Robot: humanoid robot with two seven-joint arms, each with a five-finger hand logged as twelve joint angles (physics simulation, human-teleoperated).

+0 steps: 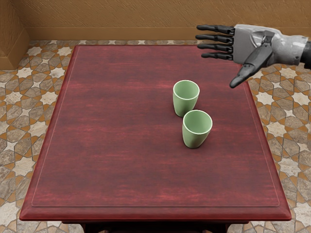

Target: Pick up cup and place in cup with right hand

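The right robot hand (215,62) hangs over the counter's far right part, wide open, its four fingers stretched left and its thumb angled toward the near side. Below it, nearer and to the left, stand two green cups, both upright with their mouths up. The far cup (185,103) shows its pale inner wall; the near cup (196,138), slightly right of it, does too — whether they touch I can't tell. The dark red wooden counter (116,121) reaches farther to their left than to their right. Patterned tile floor (22,131) surrounds it — a tan wall (121,19) rises beyond.
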